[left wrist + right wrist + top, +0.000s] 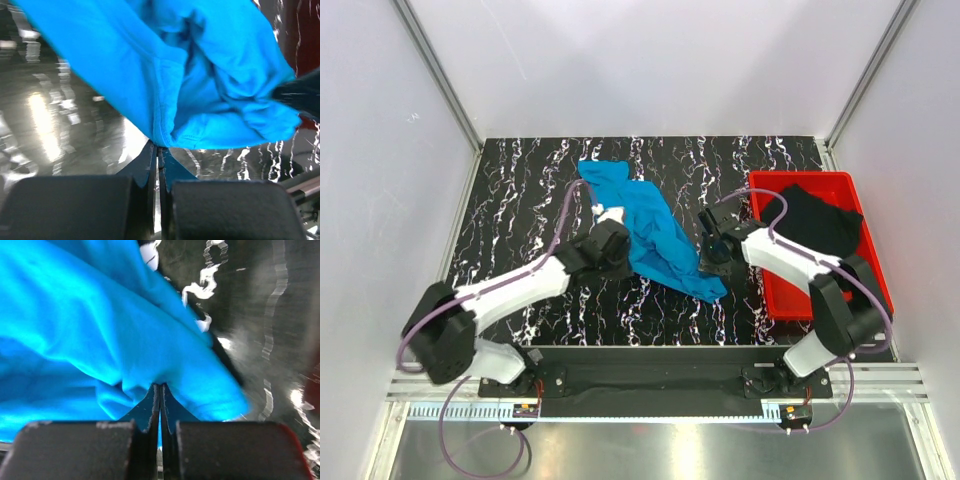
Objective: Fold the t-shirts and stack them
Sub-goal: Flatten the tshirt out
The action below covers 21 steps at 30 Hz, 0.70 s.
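The sky-blue t-shirt [650, 232] lies crumpled in the middle of the dark marbled table, stretched from back left to front right. My left gripper [618, 240] is at its left edge and is shut on a fold of the blue cloth [165, 100]. My right gripper [712, 258] is at its front right end, shut on the same blue t-shirt [100, 340]. The black t-shirt [812, 218] lies bunched in the red tray [798, 300] at the right.
The red tray stands by the table's right edge, next to my right arm. White walls and metal frame posts close in the table at the back and sides. A black rail [650, 375] runs along the near edge.
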### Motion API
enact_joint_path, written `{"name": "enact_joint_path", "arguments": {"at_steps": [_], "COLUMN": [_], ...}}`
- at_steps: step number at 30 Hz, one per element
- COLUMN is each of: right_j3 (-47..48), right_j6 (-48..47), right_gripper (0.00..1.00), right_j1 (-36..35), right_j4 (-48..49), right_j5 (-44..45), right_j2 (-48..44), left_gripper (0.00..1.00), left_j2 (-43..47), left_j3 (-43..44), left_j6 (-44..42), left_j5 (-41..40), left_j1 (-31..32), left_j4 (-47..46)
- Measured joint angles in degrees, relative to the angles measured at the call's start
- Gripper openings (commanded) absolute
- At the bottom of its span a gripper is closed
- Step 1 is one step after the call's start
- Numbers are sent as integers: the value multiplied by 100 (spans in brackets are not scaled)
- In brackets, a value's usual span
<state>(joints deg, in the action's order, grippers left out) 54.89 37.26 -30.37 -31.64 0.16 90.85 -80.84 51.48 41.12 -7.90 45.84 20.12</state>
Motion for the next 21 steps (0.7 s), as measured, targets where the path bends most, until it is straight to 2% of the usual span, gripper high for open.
{"name": "enact_joint_path", "arguments": {"at_steps": [2,7,12,17,21], "right_j3": [164,1152,2184,2531,2664], "right_j6": [-59,-295,-531,-752,-890], "right_gripper": [0,0,0,0,0], "right_j1": [0,7,22,50,52], "right_j4": [-293,-981,-1469,-1862,-2223], "right_j5": [225,787,1237,1436,1427], "right_j2": [-262,-1023,-1276,-1338,-1486], "left_gripper": [0,0,0,0,0], "left_j2": [358,1982,3600,4378,4835], "left_j3": [-61,-107,-87,101,651], "left_j6": [-70,-308,-479,-592,-837], "left_j5": [-223,-1080,-2105,-2931,-3530], "left_j1": [-74,-245,-313,-326,-323], "left_j4": [214,824,1419,2306,2830]}}
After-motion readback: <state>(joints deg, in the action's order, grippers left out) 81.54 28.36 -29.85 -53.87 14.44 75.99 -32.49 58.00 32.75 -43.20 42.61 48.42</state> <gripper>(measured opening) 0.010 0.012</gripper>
